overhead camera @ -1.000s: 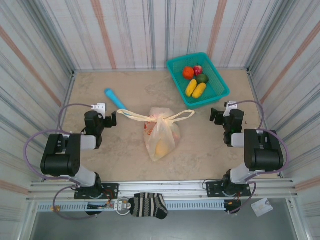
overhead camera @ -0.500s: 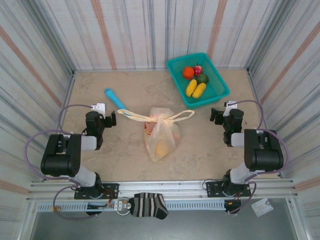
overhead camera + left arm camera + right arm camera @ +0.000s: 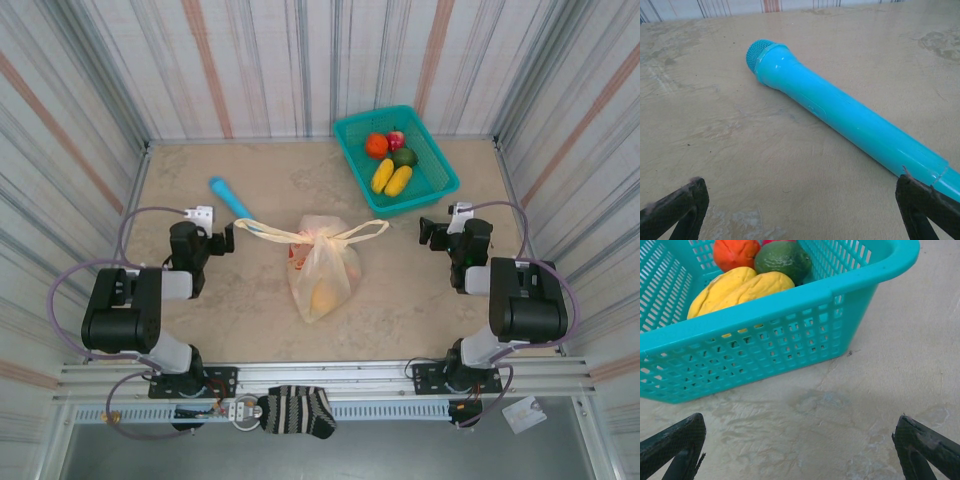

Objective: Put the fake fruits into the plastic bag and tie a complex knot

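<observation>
The plastic bag lies in the middle of the table, its two handles gathered at the top and spread sideways, with something yellow showing through its lower part. Several fake fruits sit in the teal basket: yellow ones, a green one and an orange one. My left gripper stands open and empty left of the bag. My right gripper is open and empty just in front of the basket wall.
A turquoise toy microphone lies on the table just ahead of the left gripper. Striped walls close the table in on three sides. A striped sock hangs on the front rail.
</observation>
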You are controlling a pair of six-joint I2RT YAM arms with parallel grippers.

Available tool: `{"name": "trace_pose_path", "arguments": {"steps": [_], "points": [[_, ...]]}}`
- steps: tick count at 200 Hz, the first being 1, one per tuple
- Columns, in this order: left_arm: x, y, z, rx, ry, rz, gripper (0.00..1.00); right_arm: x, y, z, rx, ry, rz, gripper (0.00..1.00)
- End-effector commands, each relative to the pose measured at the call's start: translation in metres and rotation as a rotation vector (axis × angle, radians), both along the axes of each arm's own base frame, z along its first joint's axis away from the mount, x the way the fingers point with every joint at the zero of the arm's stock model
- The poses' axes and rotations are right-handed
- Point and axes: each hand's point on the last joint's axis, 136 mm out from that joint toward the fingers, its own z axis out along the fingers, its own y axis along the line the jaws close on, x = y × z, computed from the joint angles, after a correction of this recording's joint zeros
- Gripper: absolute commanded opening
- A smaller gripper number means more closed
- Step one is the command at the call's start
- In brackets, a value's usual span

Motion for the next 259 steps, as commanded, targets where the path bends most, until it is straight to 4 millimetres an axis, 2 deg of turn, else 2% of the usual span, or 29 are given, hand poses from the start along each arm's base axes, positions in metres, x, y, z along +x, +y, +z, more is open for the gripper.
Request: {"name": "trace_pose_path", "arguments": {"steps": [1, 259], "points": [[0.0040, 0.0000, 0.0058, -0.013, -0.010, -0.007, 0.99, -0.0027, 0.0032, -0.0011, -0.010, -0.006, 0.027, 0.99], [0.0035, -0.0015, 0.0065, -0.003, -0.015, -0.007, 0.99, -0.0027, 0.0027, -0.0013, -0.055, -0.006, -0.016, 0.99]]}}
